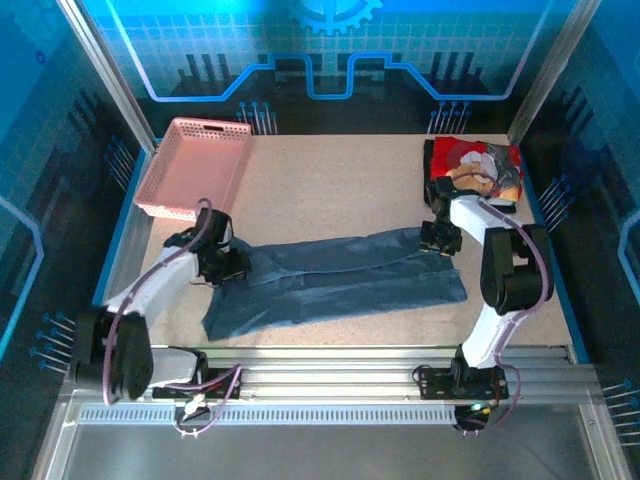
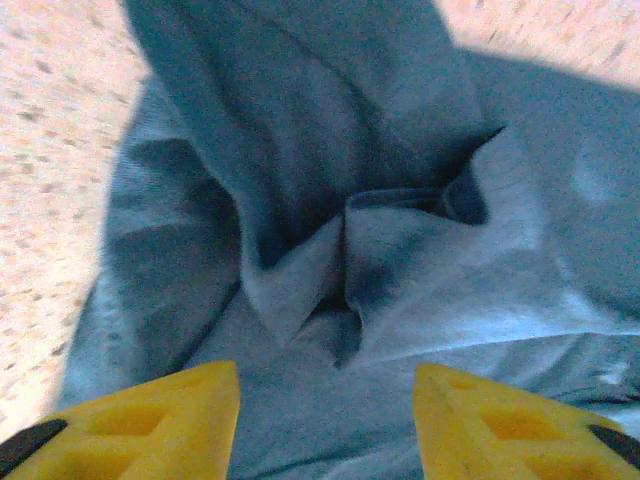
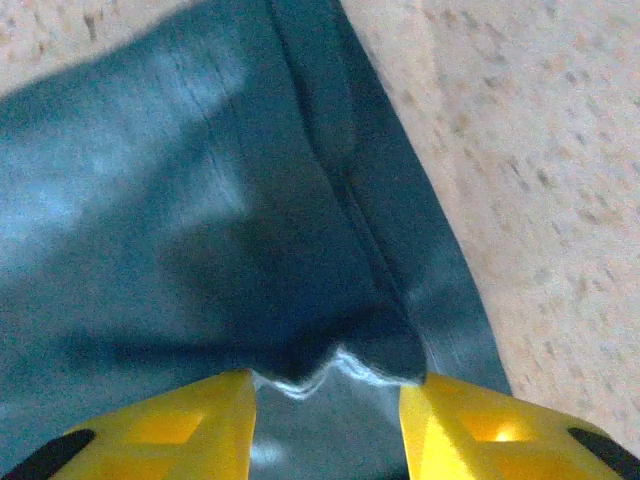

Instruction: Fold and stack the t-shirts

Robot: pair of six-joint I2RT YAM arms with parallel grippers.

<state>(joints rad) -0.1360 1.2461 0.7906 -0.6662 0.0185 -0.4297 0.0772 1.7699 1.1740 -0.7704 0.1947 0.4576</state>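
Okay, your left fingers (image 2: 150, 420) and right fingers (image 3: 170, 425) both stand released over the slate-blue shirt (image 1: 340, 275), folded lengthwise on the bench (image 1: 320, 190), with more folding and stacking yet to do.

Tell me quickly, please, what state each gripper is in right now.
Left gripper: open over the blue t-shirt, holding nothing.
Right gripper: open at that shirt's edge, holding nothing.
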